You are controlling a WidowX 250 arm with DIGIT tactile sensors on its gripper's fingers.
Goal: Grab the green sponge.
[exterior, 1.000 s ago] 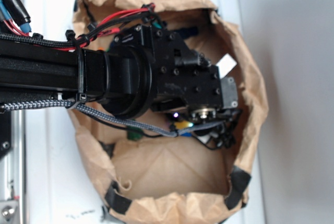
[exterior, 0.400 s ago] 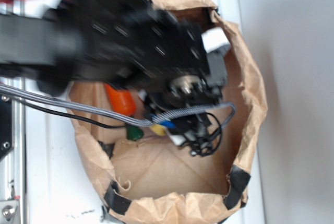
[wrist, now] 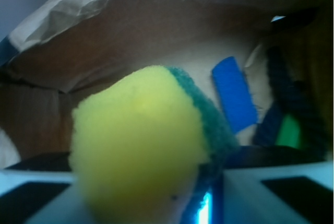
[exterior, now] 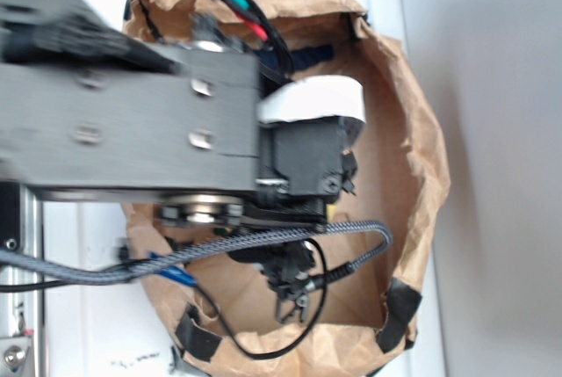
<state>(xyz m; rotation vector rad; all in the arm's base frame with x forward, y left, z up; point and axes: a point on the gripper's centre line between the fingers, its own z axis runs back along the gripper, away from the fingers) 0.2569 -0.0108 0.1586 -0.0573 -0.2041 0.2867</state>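
In the wrist view my gripper (wrist: 156, 195) is shut on a yellow foam sponge (wrist: 138, 140) with a dark green scouring side (wrist: 211, 125), which fills the space between the jaws. The green sponge (wrist: 288, 131) is this one with the green scouring side. It is held in my gripper. In the exterior view the raised arm (exterior: 132, 122) hides the jaws and the sponge.
A blue rectangular sponge (wrist: 234, 93) lies on the floor of the brown paper bag (exterior: 426, 148), whose crumpled walls (wrist: 78, 4) stand all around. Cables (exterior: 351, 232) hang from the arm over the bag's middle.
The arm has risen toward the camera and swung left, now covering the bag's left half. The toy carrot seen earlier is now hidden under it.
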